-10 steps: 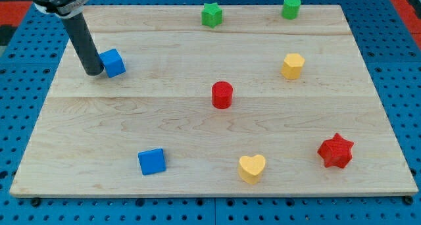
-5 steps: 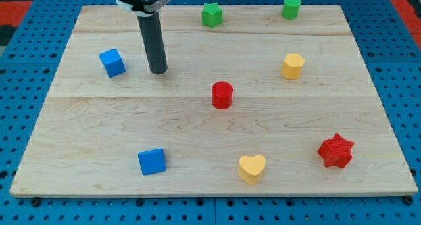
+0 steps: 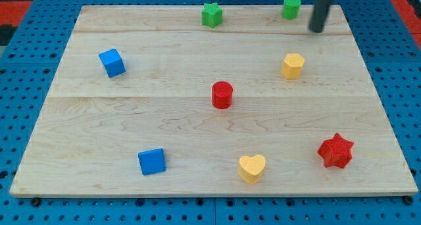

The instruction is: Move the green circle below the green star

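Note:
The green circle [image 3: 291, 7] stands near the top edge of the wooden board [image 3: 131, 113], towards the view's right. The green star [image 3: 211, 14] sits at the top middle, well to the circle's left. My tip [image 3: 318, 29] is at the top right, a little to the right of and below the green circle, not touching it. The rod rises out of the view's top.
A yellow hexagon [image 3: 293, 66] lies below the green circle. A red cylinder [image 3: 222, 95] is at the centre. A blue cube [image 3: 112, 62] is at the left, a blue block [image 3: 152, 161] at the bottom left, a yellow heart [image 3: 252, 168] at the bottom middle and a red star [image 3: 336, 151] at the bottom right.
My tip has swept from beside the blue cube at the left across the board to the top right, next to the green circle. No block has moved.

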Controlling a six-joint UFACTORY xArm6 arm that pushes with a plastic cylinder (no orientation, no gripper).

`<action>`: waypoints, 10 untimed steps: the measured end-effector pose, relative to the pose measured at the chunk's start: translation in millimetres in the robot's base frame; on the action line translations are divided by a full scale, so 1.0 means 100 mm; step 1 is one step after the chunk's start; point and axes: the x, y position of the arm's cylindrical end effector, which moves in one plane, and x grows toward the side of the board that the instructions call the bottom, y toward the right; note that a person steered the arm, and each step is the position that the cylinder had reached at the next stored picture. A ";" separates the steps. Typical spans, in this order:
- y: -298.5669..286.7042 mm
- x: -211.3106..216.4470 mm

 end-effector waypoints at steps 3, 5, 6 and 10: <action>-0.46 -0.59; -1.52 -0.59; -1.85 -0.52; -1.80 0.34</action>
